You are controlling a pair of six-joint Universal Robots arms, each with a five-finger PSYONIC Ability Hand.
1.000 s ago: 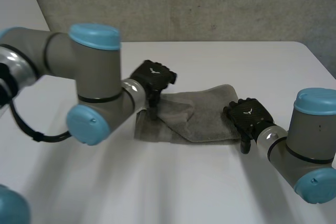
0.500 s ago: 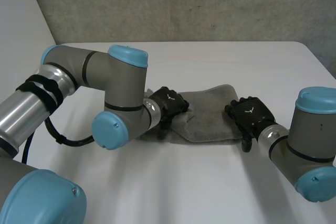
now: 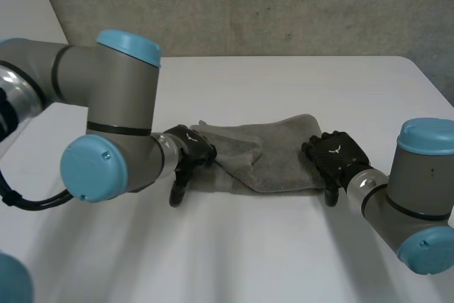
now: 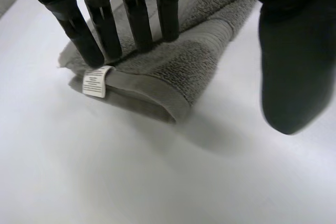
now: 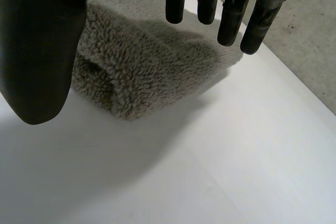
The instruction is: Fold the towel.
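A grey towel [image 3: 273, 152] lies folded in a thick strip across the middle of the white table [image 3: 269, 253]. My left hand [image 3: 186, 160] is at its left end. In the left wrist view its straight fingers [image 4: 137, 20] rest on the folded corner of the towel [image 4: 178, 69], just behind a white label [image 4: 97, 81], and the thumb [image 4: 294, 66] hangs apart over bare table. My right hand [image 3: 333, 157] stands at the towel's right end. Its straight fingers [image 5: 231, 19] and thumb [image 5: 37, 51] hover spread over the fluffy end of the towel [image 5: 136, 77], holding nothing.
A grey wall [image 3: 284, 5] runs behind the table's far edge. My left arm's big elbow [image 3: 106, 133] stands over the table's left part, and my right arm's elbow [image 3: 418, 204] is at the front right.
My left hand has slid from on top of the towel's left part down to its front left corner, and its arm has swung. The right hand has stayed where it was.
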